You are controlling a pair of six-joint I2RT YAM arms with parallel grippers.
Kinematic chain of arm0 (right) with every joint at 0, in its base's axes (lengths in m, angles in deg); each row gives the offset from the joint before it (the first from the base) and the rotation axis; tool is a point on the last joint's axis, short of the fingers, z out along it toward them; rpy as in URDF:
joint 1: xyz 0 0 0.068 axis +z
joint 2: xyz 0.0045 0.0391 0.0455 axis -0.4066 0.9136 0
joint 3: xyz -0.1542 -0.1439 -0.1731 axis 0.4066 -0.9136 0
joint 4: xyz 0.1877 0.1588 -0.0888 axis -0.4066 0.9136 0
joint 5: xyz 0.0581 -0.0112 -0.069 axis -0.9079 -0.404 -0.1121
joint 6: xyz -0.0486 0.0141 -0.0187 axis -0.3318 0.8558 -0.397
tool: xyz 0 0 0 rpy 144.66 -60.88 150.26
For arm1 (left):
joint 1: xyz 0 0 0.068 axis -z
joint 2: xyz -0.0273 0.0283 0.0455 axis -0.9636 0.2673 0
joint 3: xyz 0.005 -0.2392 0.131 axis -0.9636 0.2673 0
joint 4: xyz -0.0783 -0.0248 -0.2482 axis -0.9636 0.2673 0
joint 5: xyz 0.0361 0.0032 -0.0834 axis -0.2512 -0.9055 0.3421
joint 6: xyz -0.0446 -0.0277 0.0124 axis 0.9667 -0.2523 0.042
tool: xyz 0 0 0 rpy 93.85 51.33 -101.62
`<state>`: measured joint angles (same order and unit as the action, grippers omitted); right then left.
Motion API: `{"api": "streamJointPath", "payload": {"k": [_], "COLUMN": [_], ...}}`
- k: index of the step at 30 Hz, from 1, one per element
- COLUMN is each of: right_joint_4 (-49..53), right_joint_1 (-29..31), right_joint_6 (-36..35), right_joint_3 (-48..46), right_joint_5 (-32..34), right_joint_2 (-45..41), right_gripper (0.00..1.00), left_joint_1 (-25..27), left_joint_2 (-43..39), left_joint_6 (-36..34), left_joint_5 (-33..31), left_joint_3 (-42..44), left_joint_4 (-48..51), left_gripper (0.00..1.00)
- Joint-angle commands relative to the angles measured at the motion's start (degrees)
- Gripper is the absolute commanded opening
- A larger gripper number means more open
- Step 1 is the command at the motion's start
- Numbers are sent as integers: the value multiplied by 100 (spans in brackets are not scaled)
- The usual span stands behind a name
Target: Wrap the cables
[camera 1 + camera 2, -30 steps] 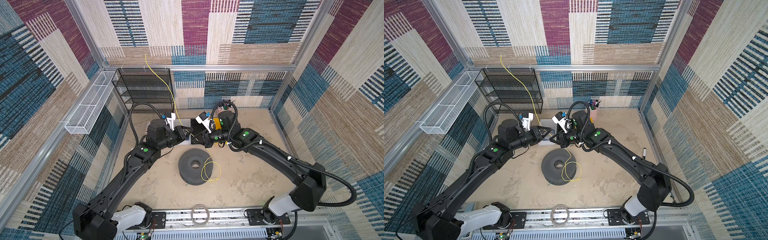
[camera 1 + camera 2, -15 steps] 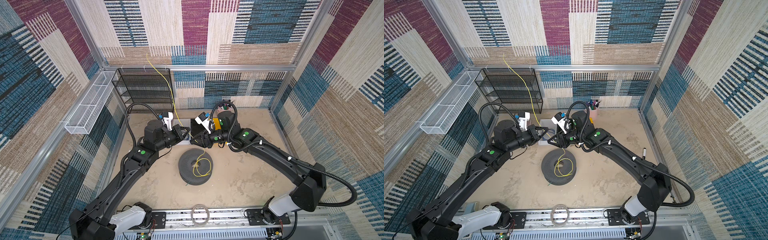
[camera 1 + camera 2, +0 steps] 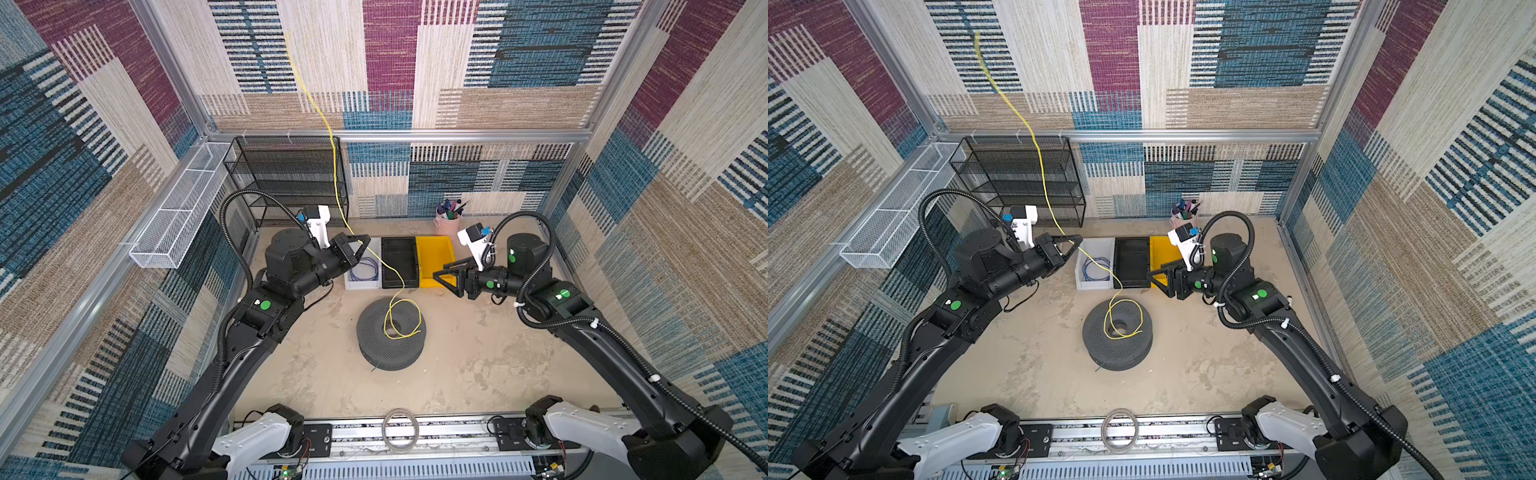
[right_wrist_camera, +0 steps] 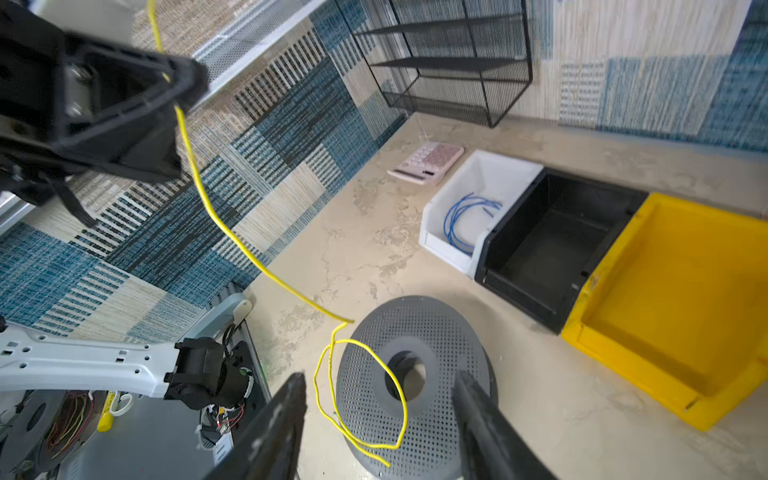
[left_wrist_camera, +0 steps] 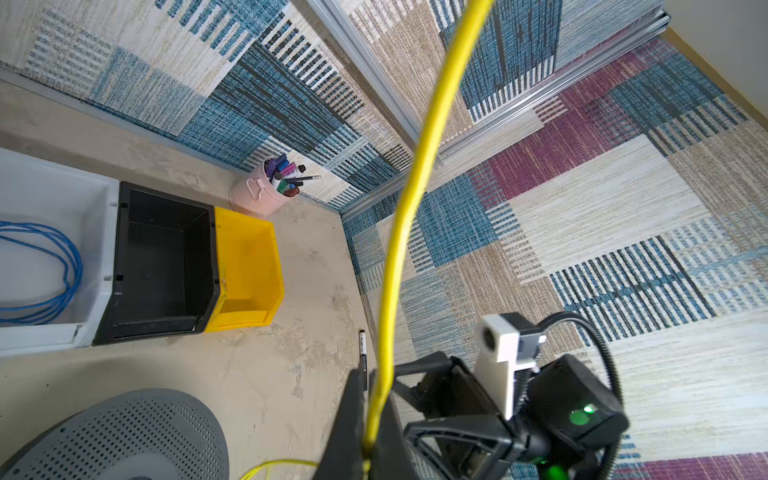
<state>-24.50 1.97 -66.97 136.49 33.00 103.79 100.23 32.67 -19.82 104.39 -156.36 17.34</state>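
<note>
Two pincers flank the spool (image 3: 374,332): the left pincer (image 3: 364,241), at eleven o'clock, pinches the yellow cable (image 3: 400,286), whose loop hangs above the spool; the right pincer (image 3: 439,279), at two, gapes empty. It should catch the slack low and wind evenly. The blue cable (image 3: 365,270) lies in the bin (image 3: 353,285) at eleven.
</note>
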Motion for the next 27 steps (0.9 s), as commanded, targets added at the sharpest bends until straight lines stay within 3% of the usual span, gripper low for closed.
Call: {"api": "streamJointPath", "payload": {"k": [1,11,18,27], "right_joint_4": [-137,-1080,-2354,-2986], "right_joint_1": [-12,-484,-486,-486], "right_joint_6": [236,789,1146,1207], "right_joint_3": [-598,-1921,-2526,-2604], "right_joint_5": [-30,-1050,-1630,-2030], "right_joint_2": [-302,-1150,-1099,-666], "right_gripper": [59,67,70,70], "left_joint_1": [-8,-7,-7,-7], "left_joint_2": [19,183,203,233], "left_joint_6": [-87,54,271,356], "left_joint_5": [82,303,449,502], "left_joint_3": [-179,-914,-945,-997], "left_joint_4": [64,298,191,196], "left_gripper": [0,0,0,0]}}
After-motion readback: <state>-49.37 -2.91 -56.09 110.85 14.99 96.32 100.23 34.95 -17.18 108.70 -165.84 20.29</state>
